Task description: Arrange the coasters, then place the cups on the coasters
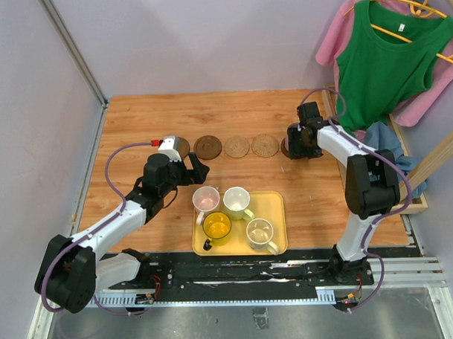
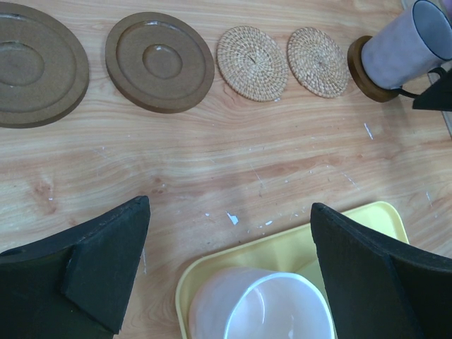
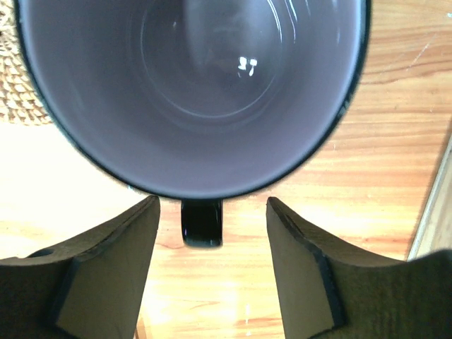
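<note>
Pink cup (image 2: 258,305), in a corner of the yellow tray (image 2: 367,215), stands just in front of the left hand (image 2: 229,233), whose fingers are spread wide and empty; that arm is nearer. Farther off, the grey-purple cup (image 3: 191,92) stands on the end coaster (image 2: 361,74), with the right hand (image 3: 212,205) parted around its handle, not touching it.

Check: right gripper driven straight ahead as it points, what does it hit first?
Likely the handle of the grey-purple cup, centred between the open fingers of the right gripper; remaining gap unclear.
</note>
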Available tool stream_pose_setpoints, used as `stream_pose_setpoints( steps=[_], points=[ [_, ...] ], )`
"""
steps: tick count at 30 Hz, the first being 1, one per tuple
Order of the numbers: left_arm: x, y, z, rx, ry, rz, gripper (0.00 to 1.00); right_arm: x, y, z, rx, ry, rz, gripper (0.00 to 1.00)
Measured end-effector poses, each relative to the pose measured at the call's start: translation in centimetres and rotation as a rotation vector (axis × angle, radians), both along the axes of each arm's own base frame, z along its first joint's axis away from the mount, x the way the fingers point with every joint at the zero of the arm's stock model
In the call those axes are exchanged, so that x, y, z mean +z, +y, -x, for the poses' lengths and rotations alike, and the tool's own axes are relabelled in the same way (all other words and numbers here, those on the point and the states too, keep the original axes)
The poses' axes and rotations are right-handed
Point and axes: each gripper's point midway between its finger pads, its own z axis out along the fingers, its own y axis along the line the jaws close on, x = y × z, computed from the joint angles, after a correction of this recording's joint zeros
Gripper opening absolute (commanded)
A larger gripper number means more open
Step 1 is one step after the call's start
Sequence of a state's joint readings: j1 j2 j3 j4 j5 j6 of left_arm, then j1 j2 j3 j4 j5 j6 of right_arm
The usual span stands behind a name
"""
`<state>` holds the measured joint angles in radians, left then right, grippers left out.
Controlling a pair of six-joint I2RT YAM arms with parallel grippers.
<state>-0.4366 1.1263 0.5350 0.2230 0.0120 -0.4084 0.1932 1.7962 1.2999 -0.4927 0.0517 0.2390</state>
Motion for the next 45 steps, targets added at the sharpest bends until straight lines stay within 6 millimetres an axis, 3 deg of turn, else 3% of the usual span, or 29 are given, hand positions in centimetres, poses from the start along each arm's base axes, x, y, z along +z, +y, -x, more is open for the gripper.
stream_pose_setpoints(
  steps=[7,11,16,23,27,33,45],
  points=[
    [0.8,0.1,0.1,-0.004,-0.025,0.002,1.00,5.3,0.4,3.0,0.001,-0.126,-0.041,0.74],
    [0.9,0.0,0.1,-0.017,-0.034,-0.004,1.00,8.1,2.1,5.3,0.058,-0.207,-0.089,0.75],
    [1.1,-0.3,0.3,-0.035,-0.037,-0.001,1.00,9.2,5.5,8.8,0.194,-0.233,-0.151,0.76],
    [1.2,-0.7,0.8,-0.066,-0.034,0.016,1.00,10.7,11.9,13.7,0.462,-0.241,-0.212,0.80],
    [1.3,-0.9,1.0,-0.077,-0.033,0.026,1.00,10.7,14.0,16.3,0.578,-0.236,-0.262,0.86],
    [1.7,-1.0,1.1,-0.078,-0.038,0.040,1.00,8.6,15.1,19.2,0.679,-0.173,-0.314,0.99],
    [0.6,-0.9,2.0,-0.072,-0.008,0.054,1.00,6.1,18.4,21.8,0.824,-0.114,-0.325,0.99]
  ],
)
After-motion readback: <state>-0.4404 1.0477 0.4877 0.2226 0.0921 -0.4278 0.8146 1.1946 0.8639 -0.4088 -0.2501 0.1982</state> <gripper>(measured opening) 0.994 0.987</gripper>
